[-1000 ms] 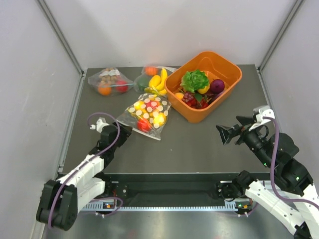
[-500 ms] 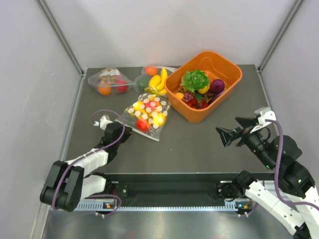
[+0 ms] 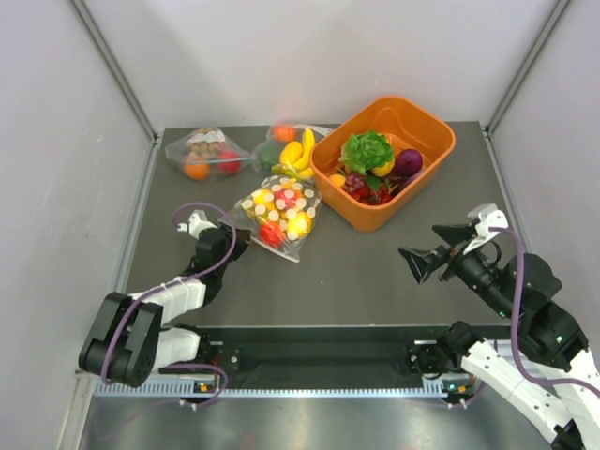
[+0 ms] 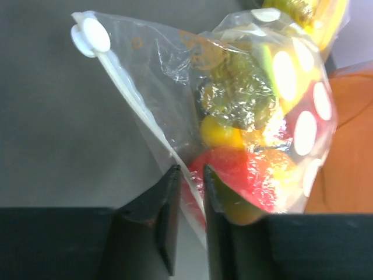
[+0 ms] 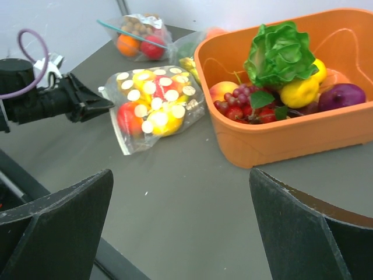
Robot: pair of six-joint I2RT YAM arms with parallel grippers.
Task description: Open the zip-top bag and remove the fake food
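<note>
The clear zip-top bag printed with cream polka dots (image 3: 278,214) lies left of centre on the dark grey bench (image 3: 356,272), just beside the near-left corner of the orange plastic tub (image 3: 431,159). Glossy fake food (image 4: 245,175) fills it: a red round fruit, yellow pieces and something greenish behind the crinkled film. A white slider tab (image 4: 90,36) sits at one end of its zip strip. The left claw (image 4: 189,175) reaches in from the near left with its fingers drawn together on the bag's near-left edge, the plastic not yet pinched in the narrow slot between them. The right claw (image 3: 422,246) hovers over the near right of the bench, spread wide, holding nothing, well apart from the bag. The tub holds green lettuce (image 5: 280,52), purple grapes (image 5: 242,108) and other toy produce. Two plain clear bags (image 3: 204,152) of toy food lie at the far left.
</note>
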